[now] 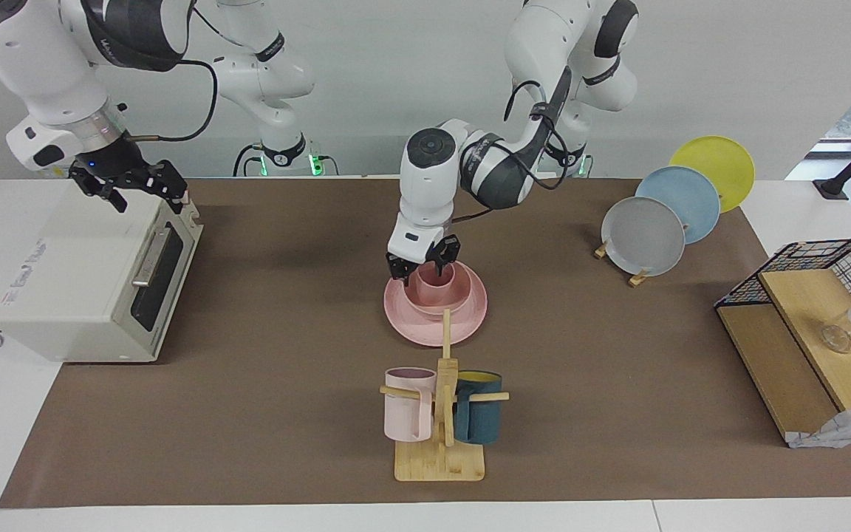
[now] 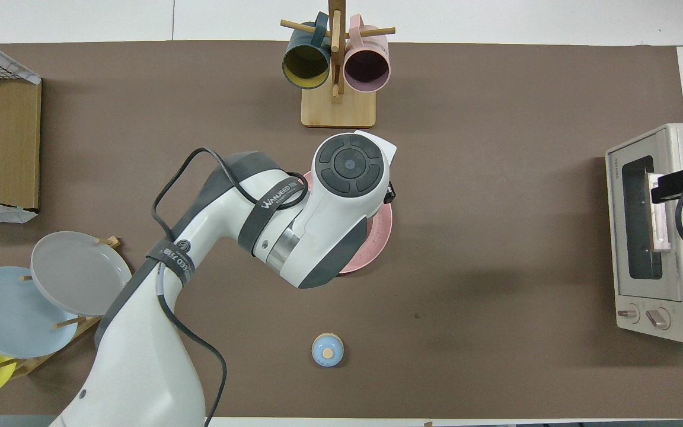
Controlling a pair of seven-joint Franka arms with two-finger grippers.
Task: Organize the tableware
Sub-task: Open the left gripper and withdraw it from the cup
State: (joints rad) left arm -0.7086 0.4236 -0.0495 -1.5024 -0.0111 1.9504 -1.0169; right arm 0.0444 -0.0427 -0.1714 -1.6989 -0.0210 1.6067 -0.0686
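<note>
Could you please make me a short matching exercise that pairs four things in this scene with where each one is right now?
Things:
1. pink cup
2. pink bowl
3. dark-teal mug
4. right gripper

Places:
A. over the toaster oven
B. on the pink plate
C. hanging on the wooden mug stand
D. inside the pink bowl, under the left gripper

Pairs: 1-D, 2-B, 3-C, 4-A

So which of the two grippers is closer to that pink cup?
Left. The left gripper hangs open right above the pink cup in the bowl; the right gripper waits over the toaster oven.
</note>
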